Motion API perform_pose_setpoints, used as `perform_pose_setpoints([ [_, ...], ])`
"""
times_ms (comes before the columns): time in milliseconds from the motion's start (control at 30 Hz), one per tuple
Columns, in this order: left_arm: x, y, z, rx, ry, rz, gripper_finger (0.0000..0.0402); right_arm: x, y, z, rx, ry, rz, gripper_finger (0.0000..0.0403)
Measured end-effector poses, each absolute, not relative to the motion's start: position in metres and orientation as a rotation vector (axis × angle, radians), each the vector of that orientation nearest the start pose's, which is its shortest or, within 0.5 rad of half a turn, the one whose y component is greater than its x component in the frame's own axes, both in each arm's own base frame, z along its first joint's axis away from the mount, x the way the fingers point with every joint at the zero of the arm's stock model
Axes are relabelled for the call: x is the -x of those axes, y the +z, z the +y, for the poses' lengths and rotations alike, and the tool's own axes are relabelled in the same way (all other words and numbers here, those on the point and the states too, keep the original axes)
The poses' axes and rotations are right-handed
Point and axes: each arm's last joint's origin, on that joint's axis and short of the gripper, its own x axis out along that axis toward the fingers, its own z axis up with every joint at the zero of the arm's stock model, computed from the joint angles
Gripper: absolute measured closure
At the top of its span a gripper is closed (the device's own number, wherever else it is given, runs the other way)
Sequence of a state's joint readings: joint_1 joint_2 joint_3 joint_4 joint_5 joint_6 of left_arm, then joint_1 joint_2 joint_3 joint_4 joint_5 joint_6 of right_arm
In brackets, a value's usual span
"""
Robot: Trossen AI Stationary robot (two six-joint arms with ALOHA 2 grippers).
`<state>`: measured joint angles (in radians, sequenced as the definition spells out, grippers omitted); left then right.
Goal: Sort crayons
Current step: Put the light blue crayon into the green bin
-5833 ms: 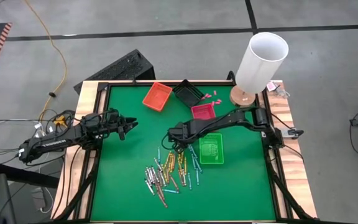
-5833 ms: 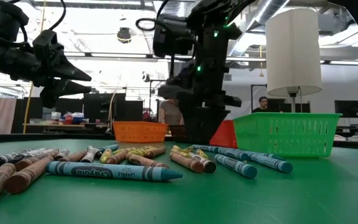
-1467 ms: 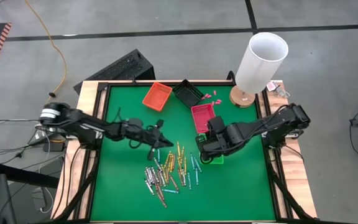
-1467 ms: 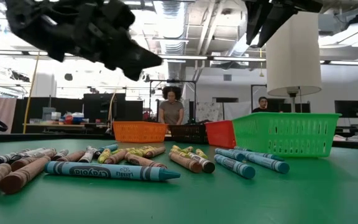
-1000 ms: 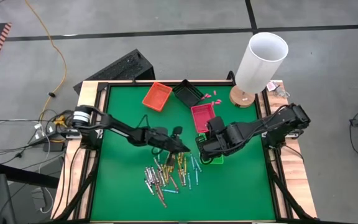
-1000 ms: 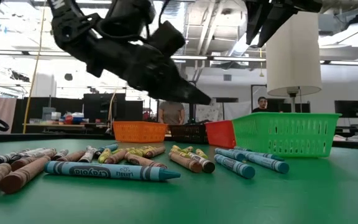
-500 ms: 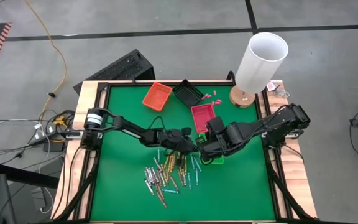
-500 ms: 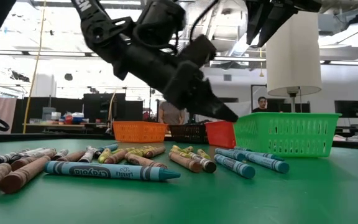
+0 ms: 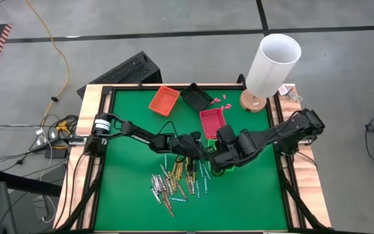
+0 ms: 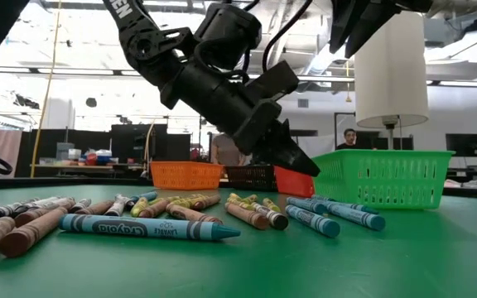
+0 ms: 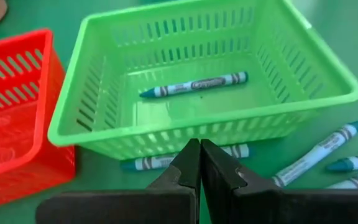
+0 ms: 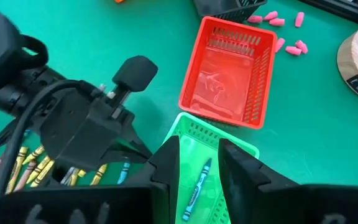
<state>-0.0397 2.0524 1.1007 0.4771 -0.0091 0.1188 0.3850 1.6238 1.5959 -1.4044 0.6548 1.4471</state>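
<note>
Many crayons (image 9: 174, 179) in blue, yellow, grey and brown lie in a loose heap on the green mat; the low view shows them in a row (image 10: 151, 228). One blue crayon (image 11: 194, 84) lies inside the green basket (image 11: 204, 115). More blue crayons (image 11: 319, 152) lie on the mat beside it. My left gripper (image 11: 200, 146) is shut and empty. It slants down with its tip (image 10: 309, 168) at the basket's outer wall. My right gripper (image 12: 199, 152) hangs open and empty above the basket (image 12: 191, 134). My left gripper's shut fingertips (image 10: 305, 164) stand right at the outer wall of the green basket (image 10: 325, 165), low on the side that faces the crayon heap. I cannot tell whether they touch it.
A red tray (image 9: 212, 120) stands just beyond the green basket. An orange tray (image 9: 164, 100) and a black tray (image 9: 195, 97) stand near the far edge, with pink bits (image 9: 218, 100) beside them. A white lamp (image 9: 271, 65) stands at the far right corner.
My left gripper has travelled from the heap's far side toward the table's right edge and down, ending at the green basket's wall; its fingers have closed. My right gripper has risen and shifted sideways to hang above the basket.
</note>
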Motion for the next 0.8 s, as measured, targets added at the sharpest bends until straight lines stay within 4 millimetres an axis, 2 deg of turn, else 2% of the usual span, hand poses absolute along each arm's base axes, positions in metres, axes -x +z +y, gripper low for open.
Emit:
perform_pose_setpoints([
  [800,-0.4206,0.1254,-0.0159,-0.176,-0.053,0.458,0.0401,-0.2783,0.3306,0.0940,-0.537,-0.984,0.767,0.0296],
])
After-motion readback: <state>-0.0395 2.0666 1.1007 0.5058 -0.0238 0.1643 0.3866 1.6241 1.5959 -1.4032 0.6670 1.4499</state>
